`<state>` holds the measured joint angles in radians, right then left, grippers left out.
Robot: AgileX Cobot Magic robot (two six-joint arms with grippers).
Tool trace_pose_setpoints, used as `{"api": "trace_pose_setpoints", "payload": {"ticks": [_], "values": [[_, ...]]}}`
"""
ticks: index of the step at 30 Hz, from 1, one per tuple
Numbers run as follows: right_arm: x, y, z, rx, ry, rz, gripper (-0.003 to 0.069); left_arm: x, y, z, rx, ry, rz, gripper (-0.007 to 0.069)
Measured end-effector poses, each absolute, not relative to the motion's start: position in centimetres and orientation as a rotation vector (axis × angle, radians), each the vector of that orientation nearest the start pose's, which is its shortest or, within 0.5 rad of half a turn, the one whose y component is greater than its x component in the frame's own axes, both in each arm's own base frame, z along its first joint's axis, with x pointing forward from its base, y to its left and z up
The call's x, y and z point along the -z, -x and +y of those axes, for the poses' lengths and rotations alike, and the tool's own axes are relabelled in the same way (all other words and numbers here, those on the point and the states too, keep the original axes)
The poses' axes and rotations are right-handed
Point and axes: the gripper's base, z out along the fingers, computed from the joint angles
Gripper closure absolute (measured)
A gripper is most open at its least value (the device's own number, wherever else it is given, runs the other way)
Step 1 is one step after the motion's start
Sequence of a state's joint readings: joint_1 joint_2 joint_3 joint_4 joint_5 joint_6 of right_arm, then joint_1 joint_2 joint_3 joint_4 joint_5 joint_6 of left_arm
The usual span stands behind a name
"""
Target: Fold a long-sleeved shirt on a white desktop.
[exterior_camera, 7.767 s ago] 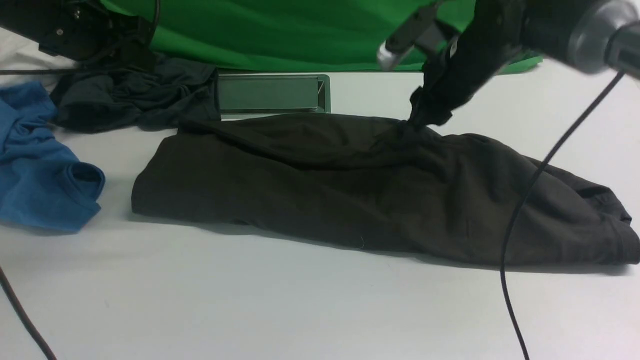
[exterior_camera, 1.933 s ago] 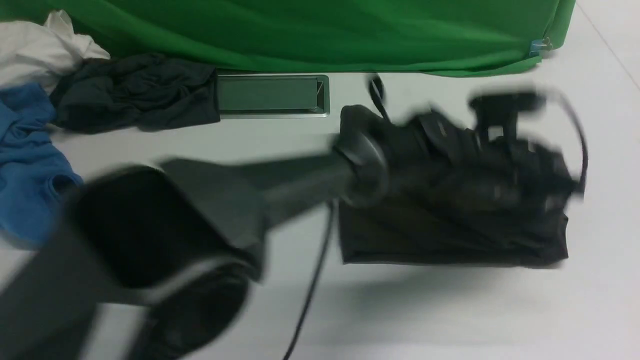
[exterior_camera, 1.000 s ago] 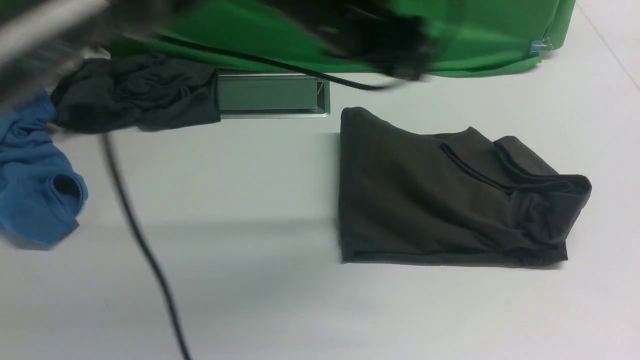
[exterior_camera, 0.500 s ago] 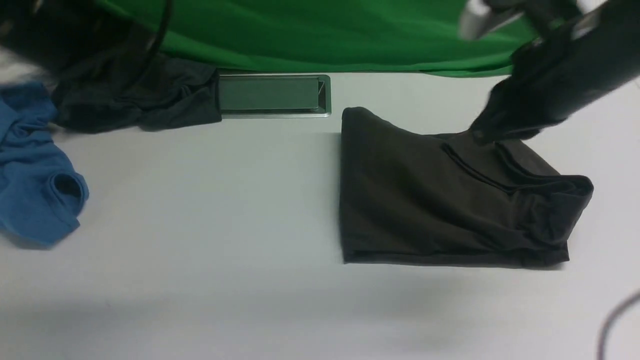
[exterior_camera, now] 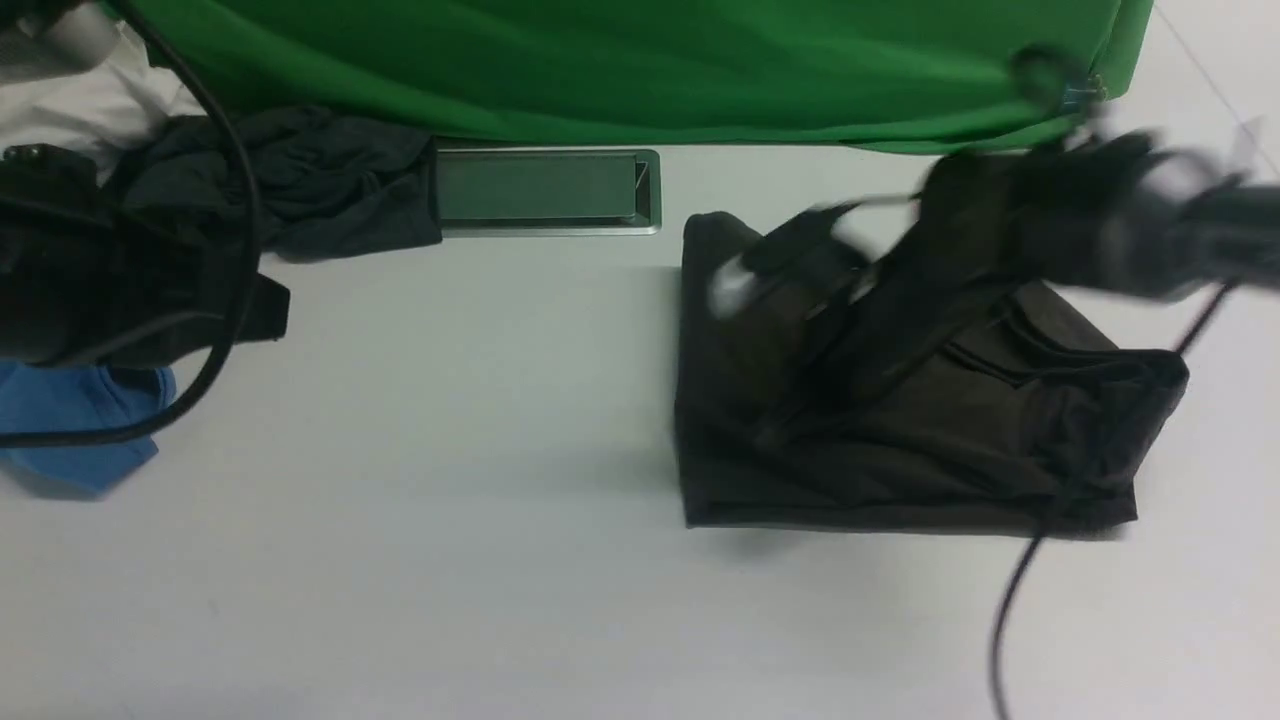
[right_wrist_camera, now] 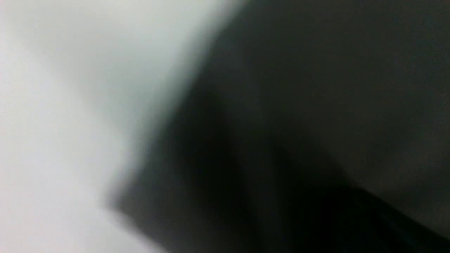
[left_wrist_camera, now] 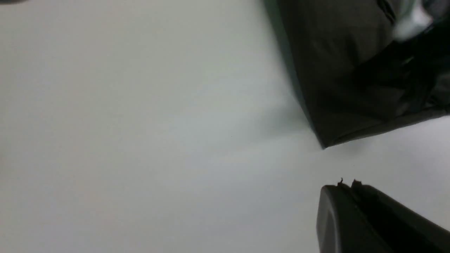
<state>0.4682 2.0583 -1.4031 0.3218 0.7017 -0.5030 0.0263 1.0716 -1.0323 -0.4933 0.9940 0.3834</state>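
Spread across the whole scene, the broad matte white desktop point(exterior_camera: 420, 560), bare over its near half. Draped along the far edge, a bright green cloth backdrop point(exterior_camera: 620, 60). Folded into a thick, roughly square bundle right of centre on the desktop, the large black long-sleeved cotton shirt point(exterior_camera: 920, 460), straight left edge facing the middle, looser layers bunched at its right end; the same bundle seen from the left wrist camera as a dark corner point(left_wrist_camera: 337, 70) lying on pale surface. Reaching in from the right above the shirt's far half, the blurred black right arm point(exterior_camera: 1090, 225), its trailing black cable point(exterior_camera: 1010, 620) hanging down over the shirt's near right edge. At the arm's tip, the right gripper point(exterior_camera: 790, 270), smeared by motion over the shirt's far left part, jaws closed; whether any cloth is pinched between them, impossible to tell. From the right wrist camera, only a blurred dark mass beside white. High at the far left, the black left arm point(exterior_camera: 110, 290), looped by a cable point(exterior_camera: 225, 300), well apart from the shirt. In the left wrist view, the left gripper point(left_wrist_camera: 346, 184), black fingers pressed together with nothing between them, hovering high above the desktop, well away from the shirt. Heaped at the far left under the backdrop, a crumpled dark grey-teal garment point(exterior_camera: 330, 190). Just right of it, a small rectangular grey metal-framed hatch point(exterior_camera: 545, 190) set into the desktop. Peeking out below the left arm, a bunched blue shirt point(exterior_camera: 70, 425). In the far left corner, a scrap of white cloth point(exterior_camera: 90, 105).
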Motion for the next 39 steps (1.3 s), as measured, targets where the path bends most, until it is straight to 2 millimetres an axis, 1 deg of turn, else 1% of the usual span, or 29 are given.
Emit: {"api": "trace_pose_setpoints", "payload": {"ticks": [3,4,5,6,7,9,10,12,13,14,15,16,19,20,21,22,24,25,26,27,29,30,31,33,36,37,38,39], "values": [[-15.3,-34.4,25.9,-0.398,1.200,2.504,0.0634,-35.8,-20.2,-3.1,0.442,-0.264,2.395,0.0606],[-15.2,-34.0,26.6,-0.407,1.220,2.496,0.0634,-35.8,-20.2,-3.1,0.443,-0.264,2.396,0.0606],[-15.6,-32.8,29.1,-0.443,1.292,2.451,0.0635,-35.8,-20.1,-3.1,0.446,-0.268,2.403,0.0606],[-15.8,-32.3,30.3,-0.461,1.325,2.431,0.0635,-35.8,-20.1,-3.1,0.447,-0.270,2.407,0.0606],[-16.4,-31.8,31.5,-0.483,1.355,2.404,0.0635,-35.7,-20.0,-3.1,0.442,-0.274,2.412,0.0606],[-18.3,-31.6,33.1,-0.522,1.383,2.352,0.0635,-35.7,-20.0,-3.0,0.424,-0.281,2.420,0.0606],[-19.9,-31.8,33.7,-0.546,1.380,2.319,0.0635,-35.6,-20.0,-2.9,0.415,-0.285,2.424,0.0606],[-21.2,-32.2,33.9,-0.558,1.365,2.300,0.0635,-35.6,-20.0,-2.9,0.409,-0.287,2.425,0.0606],[-23.2,-32.9,33.6,-0.574,1.328,2.286,0.0635,-35.6,-20.0,-2.8,0.399,-0.290,2.428,0.0606],[-23.6,-33.0,33.5,-0.576,1.325,2.281,0.0635,-35.6,-20.0,-2.8,0.397,-0.291,2.428,0.0606],[-25.3,-33.8,32.6,-0.578,1.285,2.274,0.0635,-35.6,-20.0,-2.8,0.387,-0.291,2.425,0.0606],[-26.2,-34.3,31.8,-0.571,1.255,2.276,0.0633,-35.6,-20.1,-2.8,0.386,-0.290,2.423,0.0606],[-27.6,-35.8,29.0,-0.522,1.198,2.293,0.0632,-35.6,-20.1,-2.7,0.379,-0.286,2.414,0.0606],[-27.8,-36.2,28.0,-0.506,1.174,2.301,0.0631,-35.7,-20.2,-2.7,0.378,-0.284,2.411,0.0606],[-27.7,-36.7,26.7,-0.484,1.134,2.317,0.0629,-35.7,-20.2,-2.7,0.378,-0.283,2.408,0.0606],[-27.4,-37.0,25.9,-0.471,1.110,2.331,0.0628,-35.7,-20.2,-2.7,0.375,-0.282,2.405,0.0606],[-25.9,-37.3,24.5,-0.449,1.070,2.374,0.0627,-35.7,-20.2,-2.7,0.373,-0.280,2.401,0.0606],[-25.0,-37.1,24.2,-0.442,1.064,2.395,0.0626,-35.7,-20.3,-2.7,0.372,-0.279,2.399,0.0606],[-23.2,-36.5,23.9,-0.434,1.078,2.442,0.0626,-35.7,-20.3,-2.7,0.372,-0.279,2.398,0.0606],[-22.5,-36.2,24.0,-0.427,1.094,2.457,0.0626,-35.7,-20.3,-2.7,0.372,-0.279,2.398,0.0606],[-20.3,-34.9,24.1,-0.408,1.139,2.501,0.0625,-35.7,-20.3,-2.7,0.371,-0.278,2.396,0.0606],[-19.9,-34.7,24.2,-0.398,1.150,2.505,0.0624,-35.8,-20.3,-2.7,0.370,-0.277,2.395,0.0606],[-18.9,-34.2,24.1,-0.358,1.182,2.508,0.0623,-35.8,-20.3,-2.7,0.368,-0.275,2.391,0.0606],[-18.0,-34.3,23.3,-0.215,1.229,2.487,0.0621,-35.8,-20.3,-2.7,0.368,-0.275,2.390,0.0606],[-17.6,-36.0,20.8,0.107,1.227,2.439,0.0619,-35.8,-20.3,-2.6,0.366,-0.274,2.389,0.0606],[-17.7,-36.6,19.9,0.198,1.202,2.430,0.0618,-35.8,-20.3,-2.6,0.367,-0.273,2.389,0.0606],[-18.0,-37.7,18.1,0.333,1.141,2.423,0.0618,-35.8,-20.3,-2.6,0.366,-0.274,2.389,0.0606],[-18.2,-38.4,16.7,0.411,1.087,2.432,0.0618,-35.8,-20.3,-2.6,0.366,-0.274,2.389,0.0606]]}}
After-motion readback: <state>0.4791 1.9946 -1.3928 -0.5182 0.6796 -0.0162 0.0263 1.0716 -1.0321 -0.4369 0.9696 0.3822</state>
